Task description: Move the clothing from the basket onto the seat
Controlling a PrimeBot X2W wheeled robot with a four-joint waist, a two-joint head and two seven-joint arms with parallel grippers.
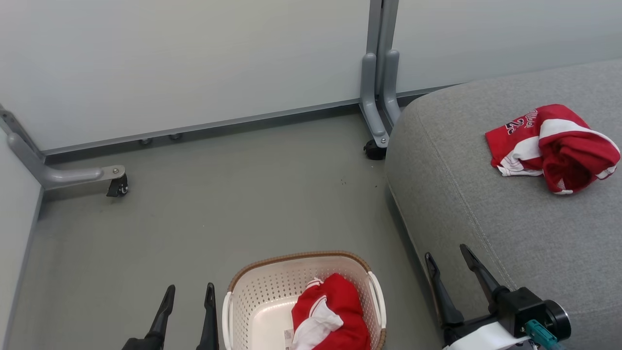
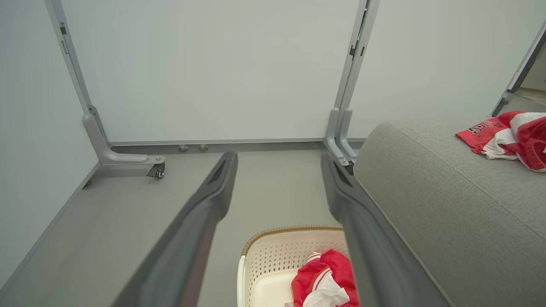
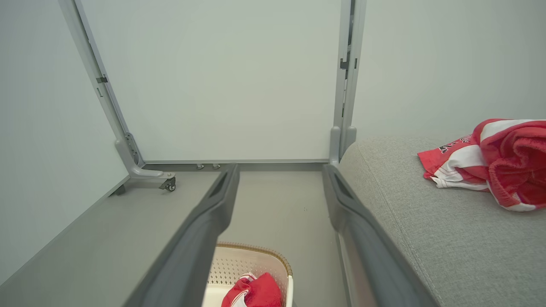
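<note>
presently, handling notes for the bunched garment [image 1: 335, 304]: treat as soft, limp and light, with no stiffness to rely on. expect sagging and trailing once lifted. not fragile; judging by the knit look, not slippery.

location: find it heaped in the near right part of the basket [image 1: 291, 256], down on the floor [image 1: 194, 218], just left of the seat [image 1: 486, 218]. note a crumpled garment [image 1: 554, 146] already lying on the seat at far right, well apart from the basket.

grasp point: pinch down into the high red fold at the crown of the heap. avoid the loose white flap on the near side, which would probably pull out alone and leave the bulk dragging. lift straight up clear of the woven-look rim before swinging right, to keep cloth from catching on the wall.

appearance: red cloth with white trim and a white panel, no lettering visible on the heap. on the seat, red with broad white stripes and dark lettering at the far left corner, too small to read.

jaws: left gripper [image 1: 190, 287] near, just left of the basket, fingers apart, holding nothing. right gripper [image 1: 445, 251] near, over the left edge of the seat, fingers apart, holding nothing.
</note>
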